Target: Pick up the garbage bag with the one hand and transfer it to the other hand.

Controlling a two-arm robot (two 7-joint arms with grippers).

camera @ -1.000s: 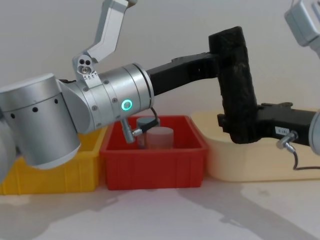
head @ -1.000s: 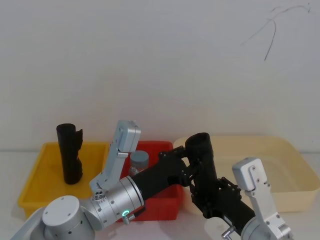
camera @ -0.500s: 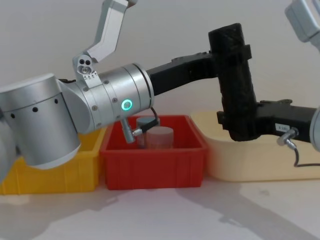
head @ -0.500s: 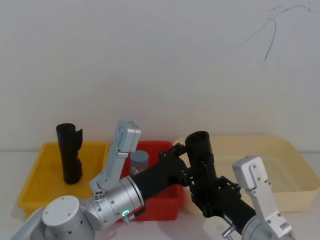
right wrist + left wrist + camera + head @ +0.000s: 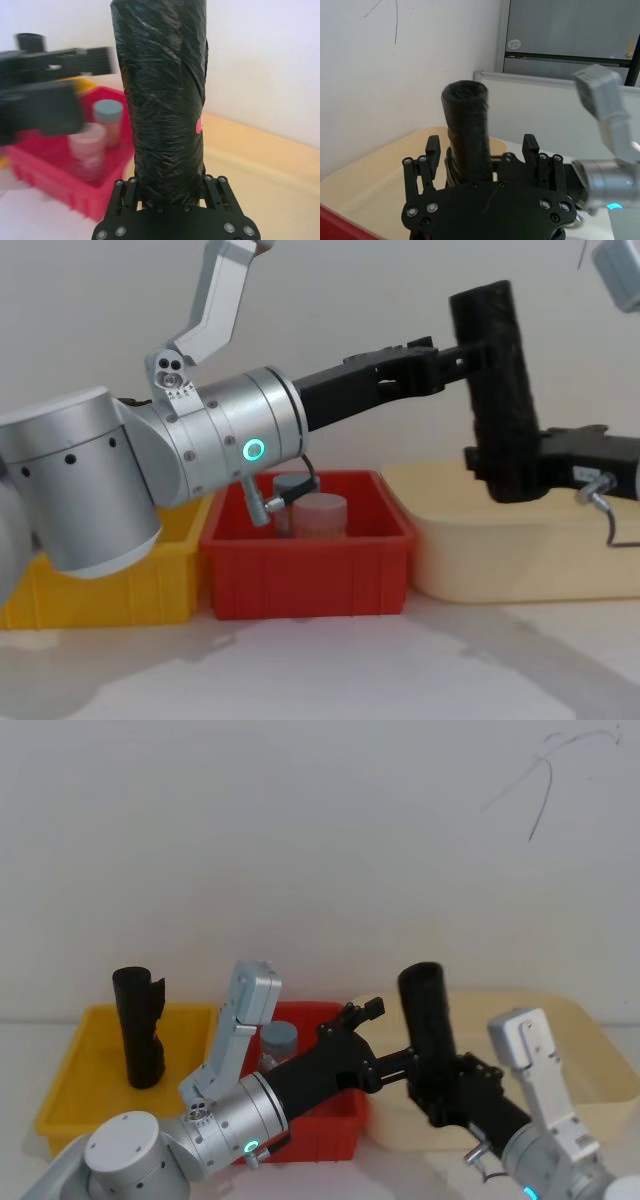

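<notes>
Chest view: right gripper (image 5: 503, 473) clamps garbage bag (image 5: 497, 380) near its lower end; left gripper (image 5: 455, 352) spread wide beside it.
Risk: the left jaws could clip the tall bag on retreat and tip it out of the grip.

Bright, soft, even light fills the scene: the white wall (image 5: 300, 840) is lit flat with no hot spots. On the table (image 5: 330, 680) only pale, soft-edged grey shadows lie below the red bin (image 5: 300, 570) and the arms. The left arm's silver housing (image 5: 80, 480) carries broad, mild highlights around its glowing green ring (image 5: 254, 450), the garbage bag (image 5: 162, 90) shows a faint sheen along its crinkles, and blur smears the jars (image 5: 92, 142) in the right wrist view and the right arm's silver link (image 5: 600, 95) in the left wrist view.
</notes>
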